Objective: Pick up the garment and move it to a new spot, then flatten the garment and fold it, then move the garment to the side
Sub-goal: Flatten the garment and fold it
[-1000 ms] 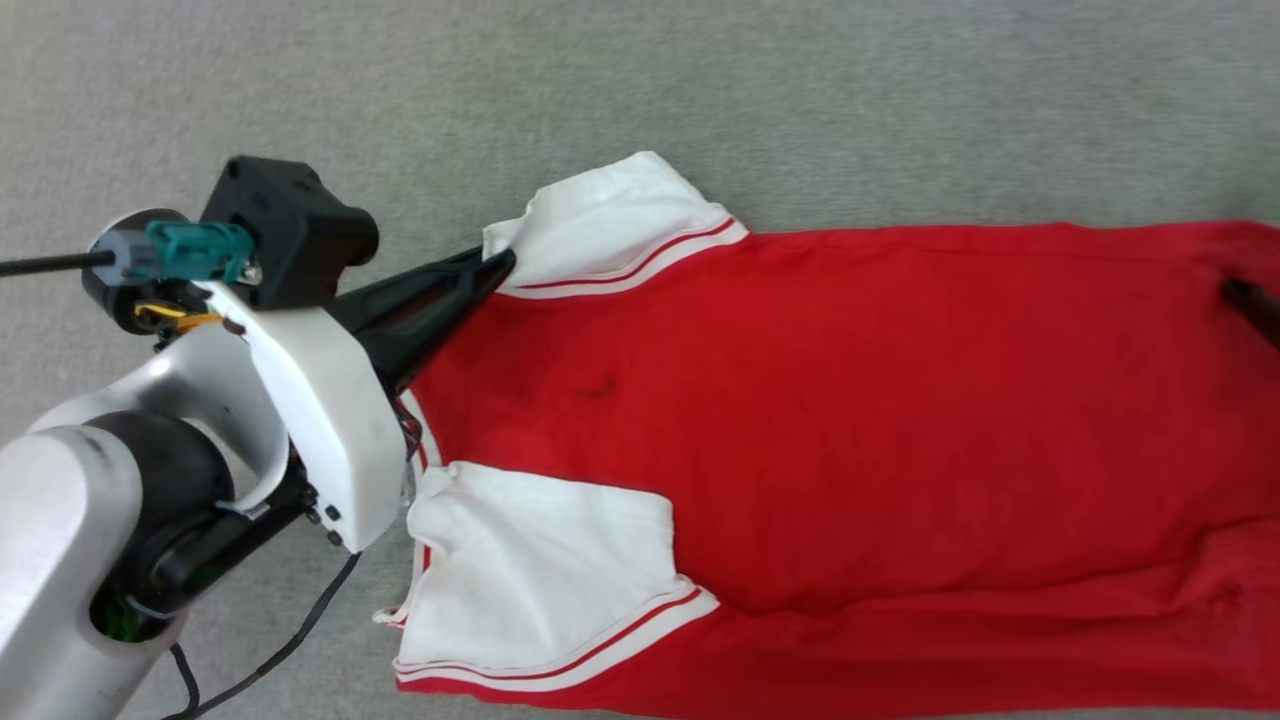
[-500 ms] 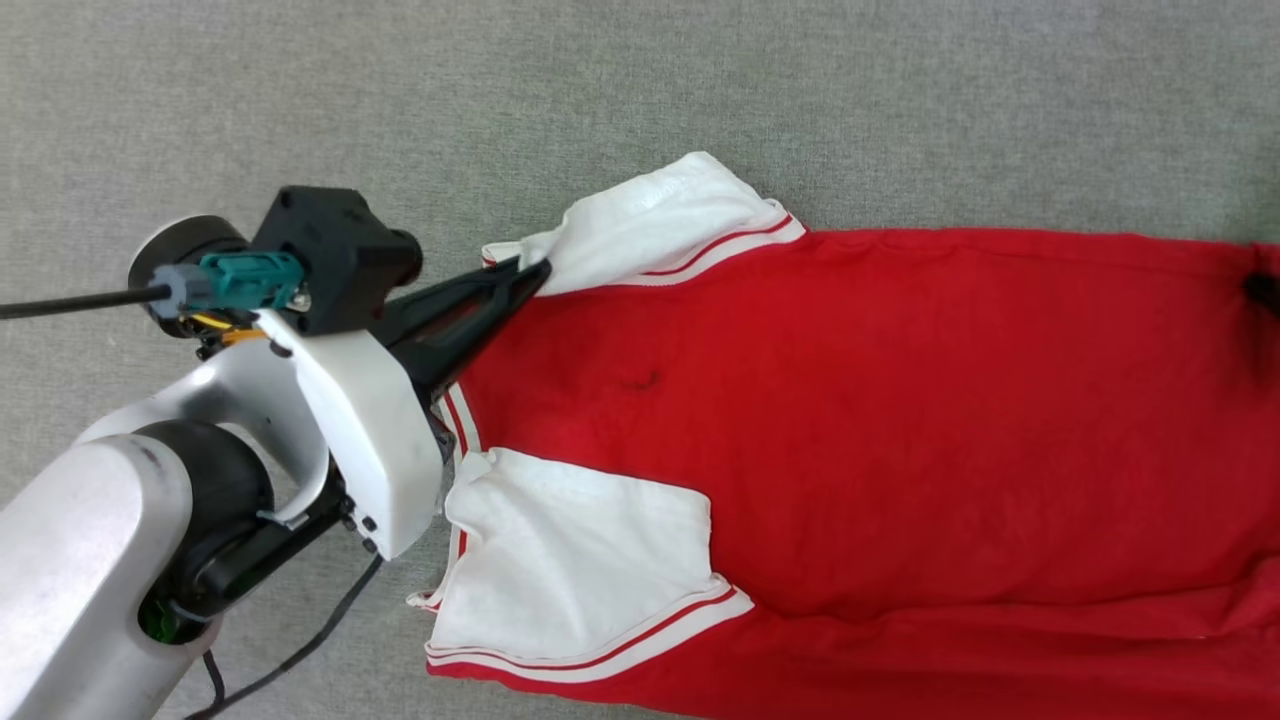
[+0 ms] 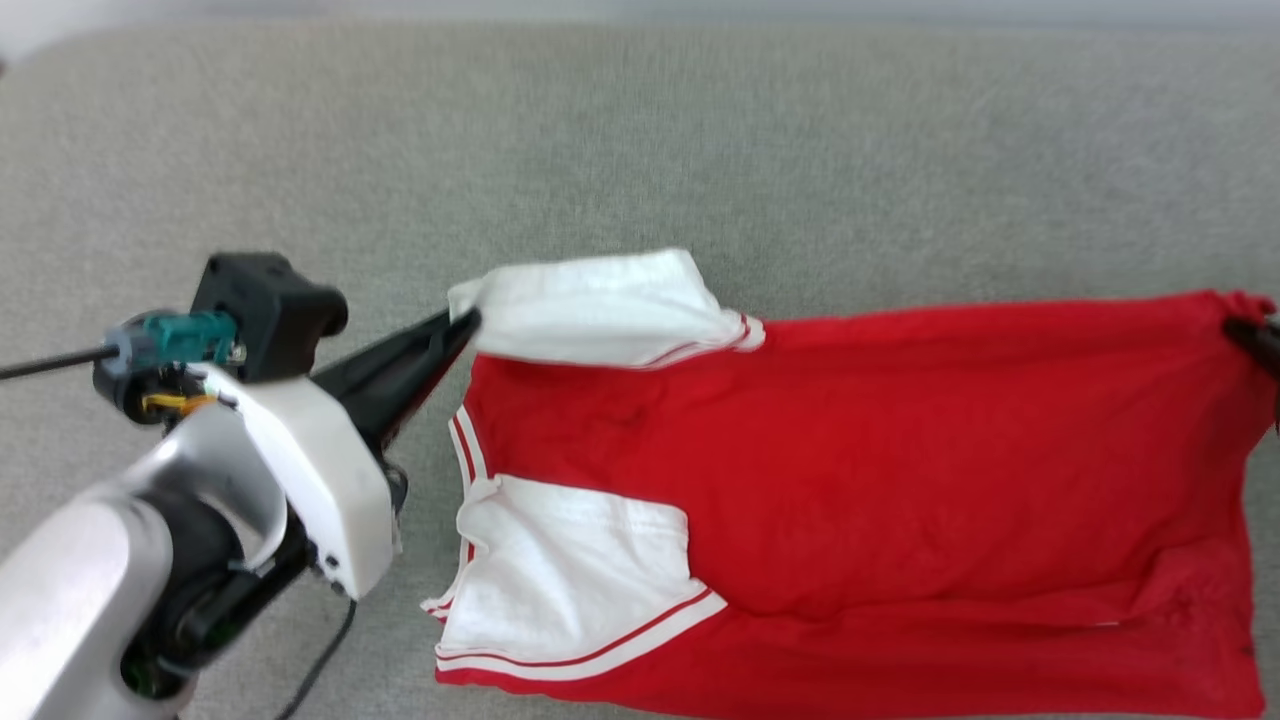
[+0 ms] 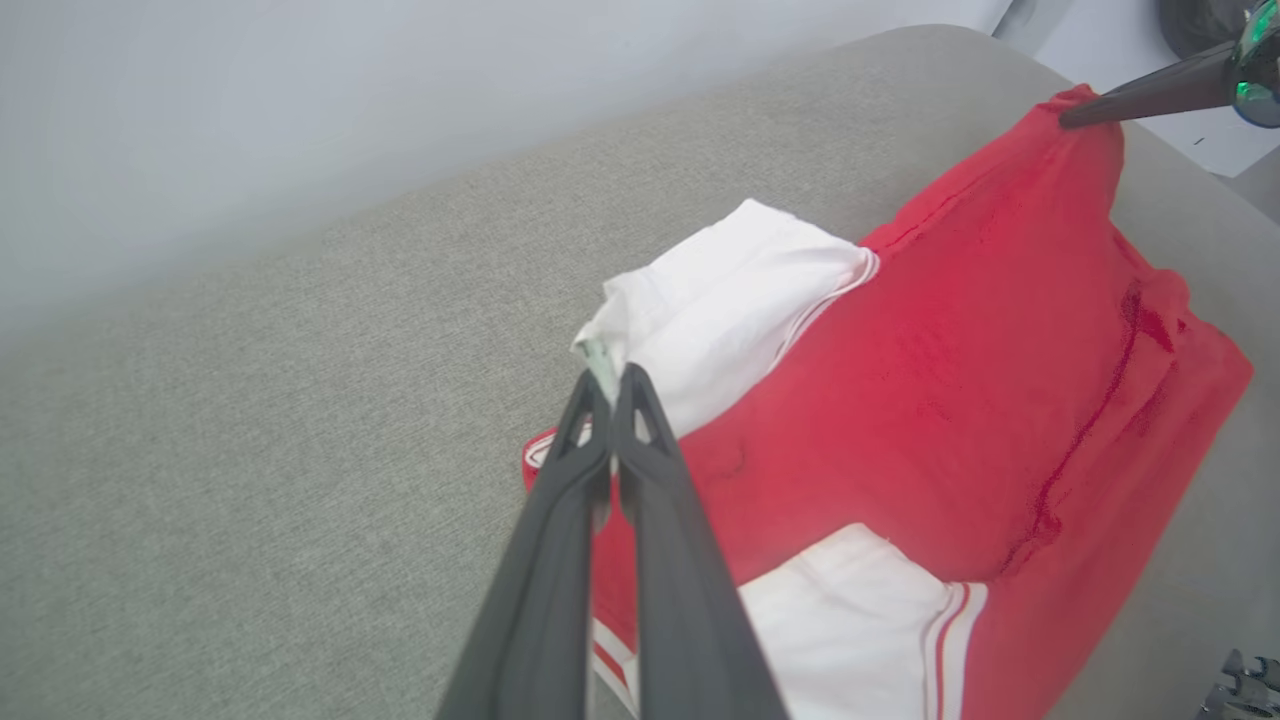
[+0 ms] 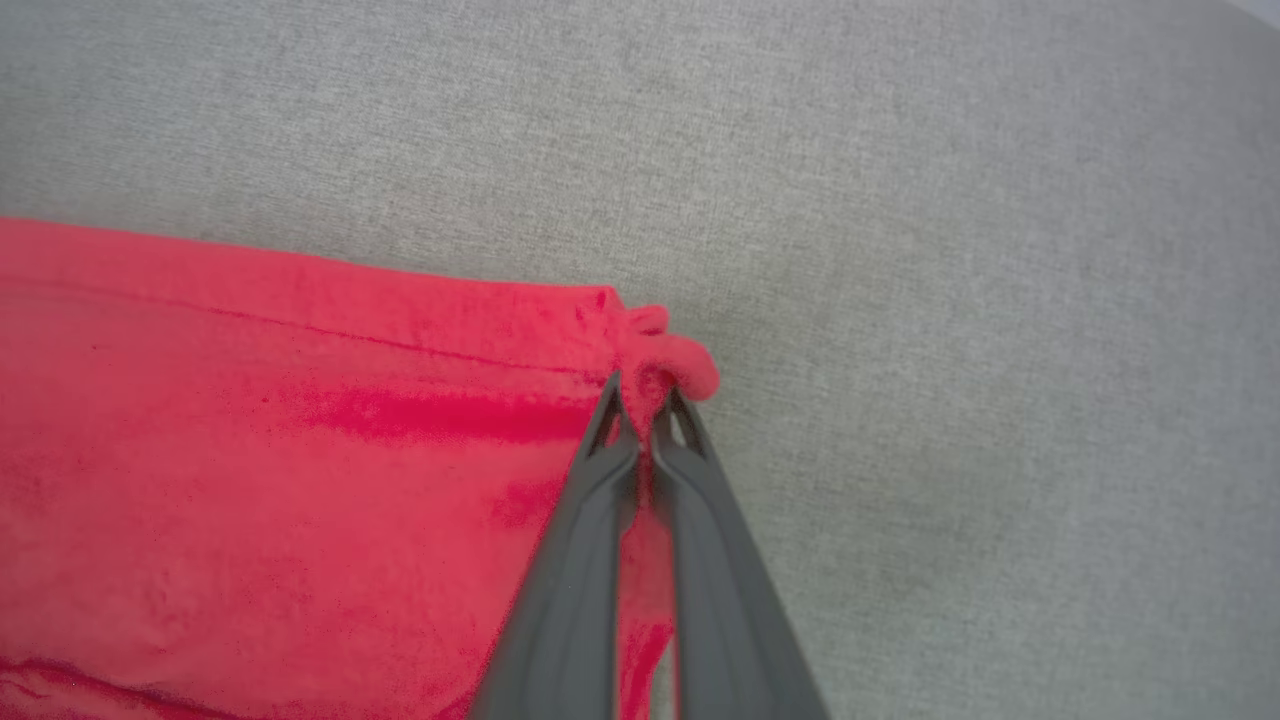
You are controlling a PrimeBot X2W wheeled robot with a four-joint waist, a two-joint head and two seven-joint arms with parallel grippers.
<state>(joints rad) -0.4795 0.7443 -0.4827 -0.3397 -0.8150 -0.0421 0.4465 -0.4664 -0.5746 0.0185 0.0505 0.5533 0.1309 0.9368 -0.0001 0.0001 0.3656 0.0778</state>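
On the near side of the left tool (image 3: 462, 322), the garment (image 3: 900, 450) lies spread on the grey surface (image 3: 700, 150). Its near white sleeve (image 3: 570, 570) is turned in flat over the red body. No lettering shows, so it seems to lie face down.

Between the two tools the red body stretches out fairly smooth, with some wrinkles along the near edge toward the right tool's end. At the left tool's tips the far white sleeve (image 3: 600, 310) is pinched by its corner. The fingers (image 4: 545, 560) are pressed together on a bit of white cloth, and the sleeve is raised off the surface and drapes over the red. At the other end the right tool (image 5: 640, 395) is clamped narrow on the bunched far corner of the hem. Beyond both tools lies bare grey surface.

By my reading, the move to a new spot and most of the flattening look done, and the fold is only starting. Both far corners are held, ready to bring the far edge across. The fold itself and the move to the side are left.
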